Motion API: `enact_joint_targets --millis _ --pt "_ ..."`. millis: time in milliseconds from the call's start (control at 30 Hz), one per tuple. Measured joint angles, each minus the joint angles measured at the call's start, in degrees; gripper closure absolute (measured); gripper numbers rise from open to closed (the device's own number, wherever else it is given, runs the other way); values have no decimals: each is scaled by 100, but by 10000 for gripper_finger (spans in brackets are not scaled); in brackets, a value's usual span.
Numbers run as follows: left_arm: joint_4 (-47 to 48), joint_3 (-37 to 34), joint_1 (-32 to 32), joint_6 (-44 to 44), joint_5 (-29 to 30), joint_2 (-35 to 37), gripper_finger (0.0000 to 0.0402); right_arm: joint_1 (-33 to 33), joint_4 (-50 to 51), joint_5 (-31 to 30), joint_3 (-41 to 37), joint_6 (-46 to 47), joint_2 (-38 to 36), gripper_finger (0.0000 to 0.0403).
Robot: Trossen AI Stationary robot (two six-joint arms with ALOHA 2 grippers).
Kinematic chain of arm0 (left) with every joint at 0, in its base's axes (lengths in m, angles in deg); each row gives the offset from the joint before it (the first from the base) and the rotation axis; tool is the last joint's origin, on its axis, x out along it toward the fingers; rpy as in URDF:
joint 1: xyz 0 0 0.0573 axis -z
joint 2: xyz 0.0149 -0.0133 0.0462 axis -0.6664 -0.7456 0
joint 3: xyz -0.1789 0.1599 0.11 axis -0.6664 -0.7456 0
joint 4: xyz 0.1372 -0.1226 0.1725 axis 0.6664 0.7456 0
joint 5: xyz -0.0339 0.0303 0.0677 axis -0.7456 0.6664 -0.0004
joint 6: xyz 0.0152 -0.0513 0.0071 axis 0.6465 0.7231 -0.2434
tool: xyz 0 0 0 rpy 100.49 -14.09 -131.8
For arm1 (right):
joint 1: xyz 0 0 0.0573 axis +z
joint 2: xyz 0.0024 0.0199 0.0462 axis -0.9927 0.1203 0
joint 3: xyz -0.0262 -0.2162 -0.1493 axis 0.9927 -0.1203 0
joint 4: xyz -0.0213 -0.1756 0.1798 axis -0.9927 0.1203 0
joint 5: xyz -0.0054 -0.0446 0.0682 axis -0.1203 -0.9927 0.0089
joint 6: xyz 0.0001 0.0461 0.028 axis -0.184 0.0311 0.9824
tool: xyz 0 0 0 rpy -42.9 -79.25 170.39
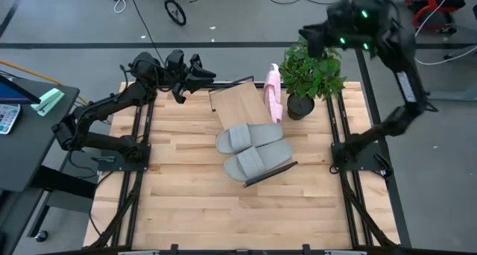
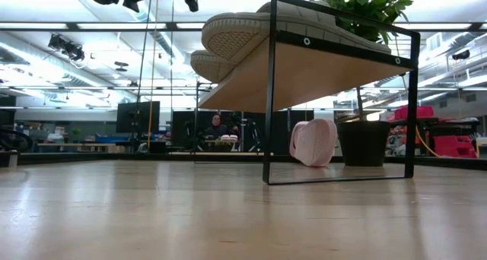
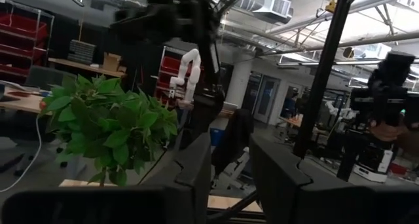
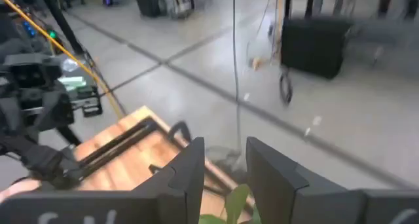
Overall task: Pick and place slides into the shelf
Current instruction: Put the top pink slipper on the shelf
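The shelf (image 1: 240, 104) is a light-wood board on a black frame at the table's middle; in the low view the shelf (image 2: 319, 70) stands raised on its frame legs. Two grey slides (image 1: 253, 139) (image 1: 258, 162) lie soles down, side by side, on its near half and show from below as grey slides (image 2: 243, 28). The pale pink slides (image 1: 273, 91) stand on edge on the table at the shelf's far right corner, seen as one pink shape (image 2: 313, 142). My left gripper (image 1: 200, 70) hovers open over the far left edge. My right gripper (image 1: 311, 36) hangs open high above the plant.
A potted plant (image 1: 309, 74) in a dark pot (image 2: 364, 142) stands on the table just right of the pink slides. Black frame rails (image 1: 140, 136) run along the table's left and right sides. Bare plank tabletop (image 1: 223, 210) lies near the shelf's near side.
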Motion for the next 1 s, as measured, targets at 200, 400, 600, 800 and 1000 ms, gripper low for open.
enact_joint_targets --millis 200,400,600,800,1000 --pt "0 0 4 7 -2 0 296 -1155 182 1594 820 524 1003 284" --pt "4 0 7 11 -2 0 295 -1885 13 2673 822 1058 1611 284" --pt "9 0 7 17 -4 0 294 -2393 4 3049 814 1282 2101 284" --pt "105 0 9 15 -7 0 294 -2735 4 3264 817 1328 2436 284" --pt "168 0 8 15 -41 0 294 -2927 5 3605 817 1216 2675 284"
